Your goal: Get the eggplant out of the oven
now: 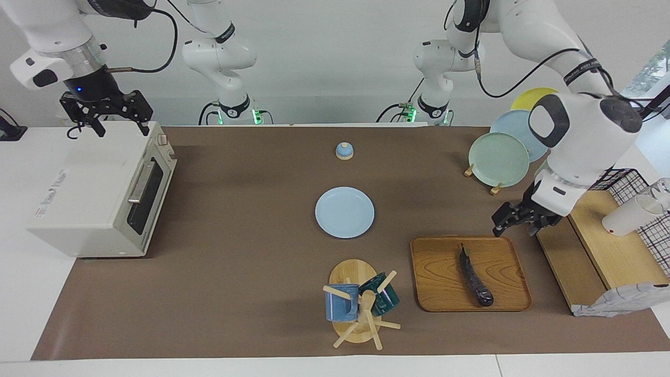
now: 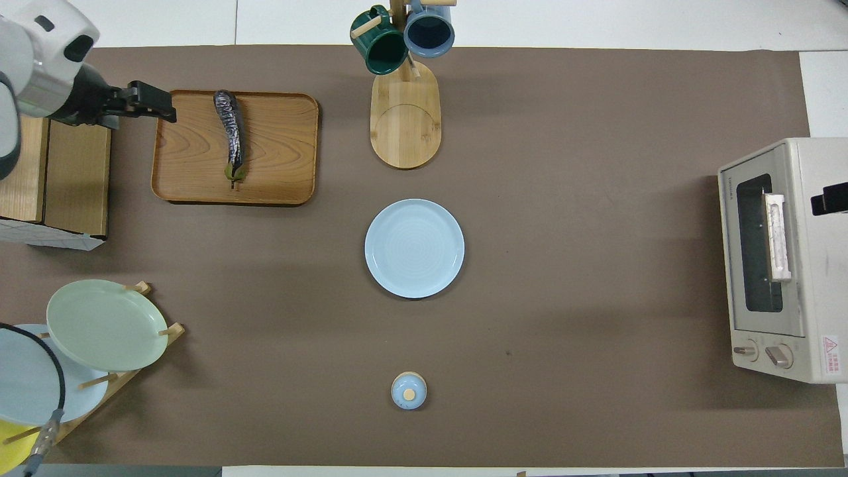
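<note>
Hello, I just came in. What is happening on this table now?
Nothing is being held. The eggplant lies on a wooden tray, and the oven door is closed. The left gripper hangs open by the tray's corner. The right gripper hangs open over the oven's top.

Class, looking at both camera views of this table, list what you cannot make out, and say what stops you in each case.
- Inside of the oven: hidden in both views by its shut dark glass door.
- Right gripper: above the oven; the overhead view's edge cuts off nearly all of it.
- Yellow plate in the rack: mostly covered by the left arm and other plates.
</note>
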Motion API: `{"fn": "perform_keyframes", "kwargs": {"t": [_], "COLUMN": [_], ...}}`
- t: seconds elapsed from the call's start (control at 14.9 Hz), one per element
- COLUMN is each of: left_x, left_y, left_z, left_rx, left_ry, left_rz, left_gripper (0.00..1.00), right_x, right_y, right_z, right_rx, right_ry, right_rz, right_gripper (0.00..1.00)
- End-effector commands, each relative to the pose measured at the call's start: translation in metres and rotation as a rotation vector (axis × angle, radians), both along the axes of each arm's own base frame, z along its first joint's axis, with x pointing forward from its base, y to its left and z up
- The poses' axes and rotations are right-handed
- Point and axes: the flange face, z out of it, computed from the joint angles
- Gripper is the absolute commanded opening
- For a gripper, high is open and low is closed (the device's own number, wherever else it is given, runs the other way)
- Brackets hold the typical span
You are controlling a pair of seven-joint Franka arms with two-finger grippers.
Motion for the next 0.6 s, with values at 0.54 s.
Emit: {"fn": "perform_keyframes", "kwargs": {"t": [0.54], "left_x": [-0.123], "left_y": [-0.017], "left_z": [0.119], "left_rx": [0.123], "left_ry": [0.157], "left_rz": [-0.019], "left_gripper": [1.0], "right_x": [-0.004], "right_y": [0.003], "right_z": [-0.011], "right_rx": [0.023], "right_ry": [0.046], "right_rz": [-0.013], "right_gripper": [1.0]}}
